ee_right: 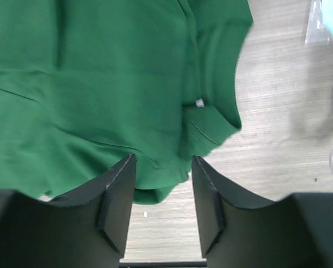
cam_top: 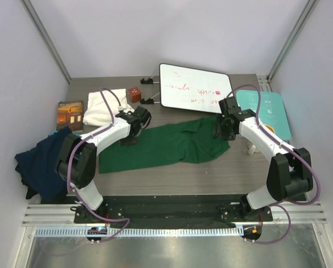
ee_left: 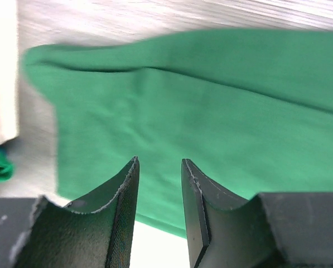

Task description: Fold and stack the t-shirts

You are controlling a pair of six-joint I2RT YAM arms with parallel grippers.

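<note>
Green t-shirt [cam_top: 172, 146], collar edge beside bare table [cam_top: 211, 173]

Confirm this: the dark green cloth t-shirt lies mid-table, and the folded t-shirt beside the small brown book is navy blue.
Wrong colour: the folded t-shirt beside the small brown book is cream-white, per the top external view. The dark green cloth t-shirt does lie mid-table.

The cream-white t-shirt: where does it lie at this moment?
In the top view the cream-white t-shirt lies folded at the far left of the table, between the brown book and the small reddish block.
</note>
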